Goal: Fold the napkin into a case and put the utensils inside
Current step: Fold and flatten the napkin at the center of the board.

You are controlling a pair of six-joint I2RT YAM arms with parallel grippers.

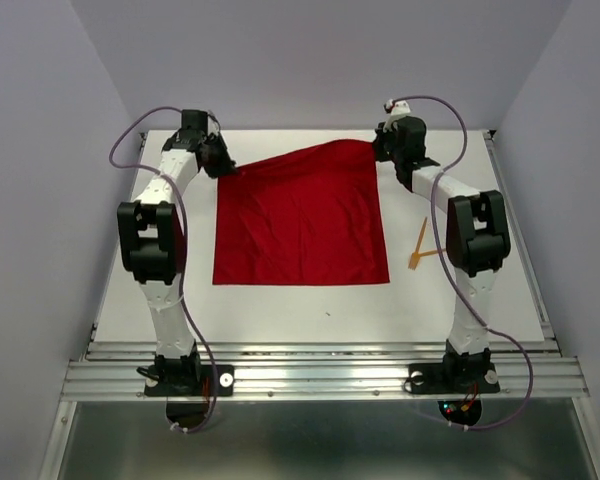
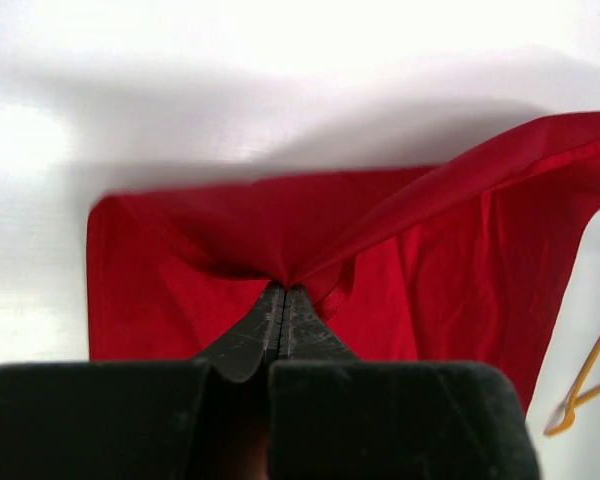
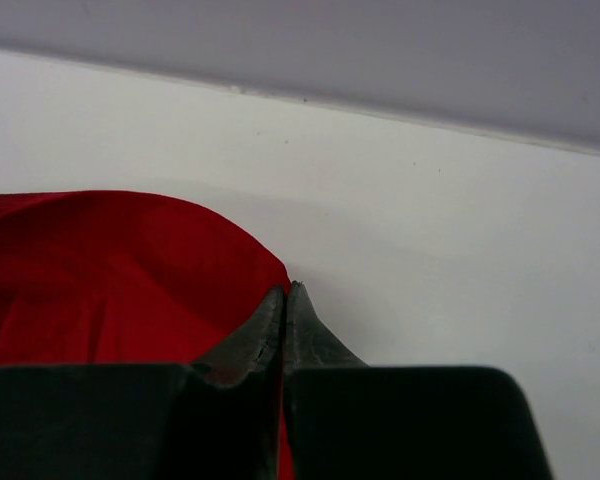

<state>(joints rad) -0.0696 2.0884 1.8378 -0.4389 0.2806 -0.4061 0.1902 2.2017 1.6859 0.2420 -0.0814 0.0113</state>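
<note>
I see left gripper (image 2: pixel 285 292) and right gripper (image 3: pixel 287 292) jaws each pinched tight on a far corner of the plain bright red cloth napkin (image 1: pixel 300 225), near edge flat on white table (image 1: pixel 280 305), two thin orange plastic utensils (image 1: pixel 422 248) touching at one end on its right.
</note>
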